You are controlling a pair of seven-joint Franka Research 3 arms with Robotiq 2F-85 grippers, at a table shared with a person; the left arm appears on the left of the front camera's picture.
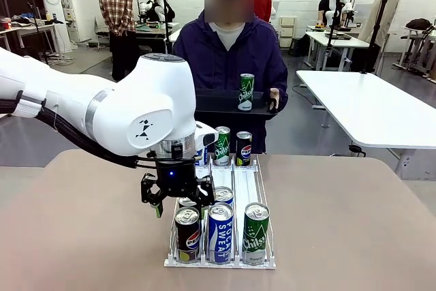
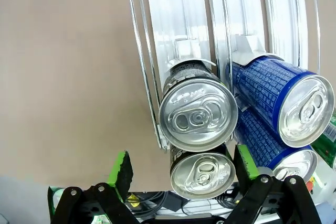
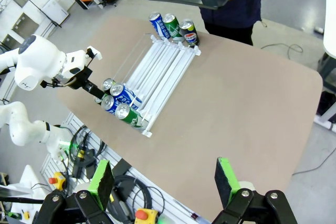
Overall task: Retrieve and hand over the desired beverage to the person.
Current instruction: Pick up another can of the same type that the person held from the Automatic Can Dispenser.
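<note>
I see my left gripper (image 1: 178, 199) spread over the near-left black can (image 1: 187, 234); my right gripper (image 3: 164, 182) hangs spread too.

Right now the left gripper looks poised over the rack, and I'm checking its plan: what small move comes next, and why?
Probably lower the open left gripper straight down: the front black cola can in the white wire rack sits between its green pads, not yet gripped.
</note>
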